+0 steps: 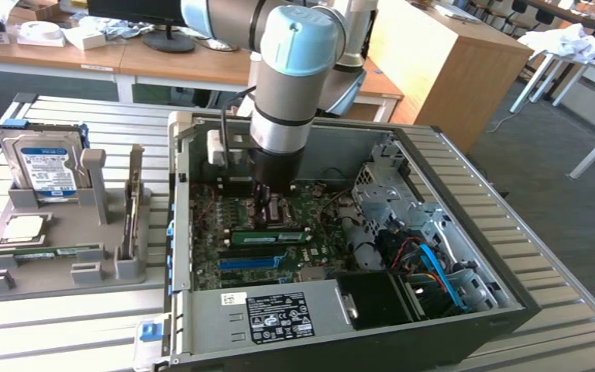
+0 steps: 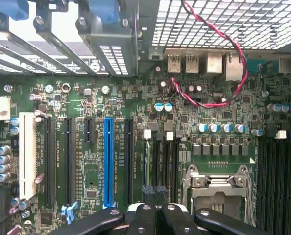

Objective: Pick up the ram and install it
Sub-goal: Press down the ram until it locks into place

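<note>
Gripper: black two-finger gripper closed, fingertips just behind a seated module inside the open grey computer case.
RAM: long thin green circuit-board stick standing on edge on the green motherboard.
Long axis: runs across the exterior view, left to right.

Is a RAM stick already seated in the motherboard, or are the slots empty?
One is in: a green ram stick lies seated in a slot on the motherboard inside the open case, just in front of the shut gripper.
</note>
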{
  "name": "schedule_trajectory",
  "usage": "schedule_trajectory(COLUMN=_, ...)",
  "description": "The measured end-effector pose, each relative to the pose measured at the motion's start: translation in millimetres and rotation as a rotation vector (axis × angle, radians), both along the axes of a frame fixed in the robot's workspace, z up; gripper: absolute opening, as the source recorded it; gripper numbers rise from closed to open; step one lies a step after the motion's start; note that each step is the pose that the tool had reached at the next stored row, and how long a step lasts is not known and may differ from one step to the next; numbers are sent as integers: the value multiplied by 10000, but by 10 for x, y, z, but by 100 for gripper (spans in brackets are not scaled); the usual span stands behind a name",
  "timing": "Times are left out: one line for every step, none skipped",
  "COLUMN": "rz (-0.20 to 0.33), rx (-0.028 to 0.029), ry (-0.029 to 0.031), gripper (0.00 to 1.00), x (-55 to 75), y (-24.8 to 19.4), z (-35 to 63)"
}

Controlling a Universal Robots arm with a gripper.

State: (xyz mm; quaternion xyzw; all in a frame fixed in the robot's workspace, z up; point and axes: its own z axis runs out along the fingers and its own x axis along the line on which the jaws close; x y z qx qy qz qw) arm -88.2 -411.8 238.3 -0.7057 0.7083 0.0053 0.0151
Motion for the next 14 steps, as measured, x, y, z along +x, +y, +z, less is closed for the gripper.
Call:
schedule_trajectory(rz=1, rx=1, ry=0, gripper=10, x=-6, y=0, z=0)
schedule_trajectory(rz=0, rx=1, ry=0, gripper=10, x=-9, y=0, z=0)
schedule_trajectory(rz=1, rx=0, ry=0, gripper=10, x=-9, y=0, z=0)
schedule_trajectory(rz=2, rx=0, ry=0, gripper=10, x=-9, y=0, z=0)
schedule_trajectory(rz=2, rx=0, ry=0, gripper=10, x=-9, y=0, z=0)
schedule_trajectory(rz=2, rx=0, ry=0, gripper=10, x=-9, y=0, z=0)
schedule_trajectory(rz=1, rx=-1, ry=10, gripper=10, x=-8, y=0, z=0)
schedule_trajectory(rz=1, rx=0, ry=40, gripper=10, x=-6, y=0, z=0)
schedule_trajectory(rz=0, rx=0, ry=77, gripper=10, x=-2, y=0, z=0)
schedule_trajectory(rz=0, rx=0, ry=112, gripper=10, x=1, y=0, z=0)
schedule_trajectory(rz=1, rx=-1, ry=147, gripper=10, x=4, y=-1, z=0)
schedule_trajectory(rz=1, rx=-2, ry=157, gripper=10, x=4, y=-1, z=1)
schedule_trajectory(rz=0, rx=-2, ry=157, gripper=10, x=4, y=-1, z=1)
schedule_trajectory(rz=0, rx=-1, ry=158, gripper=10, x=5, y=0, z=1)
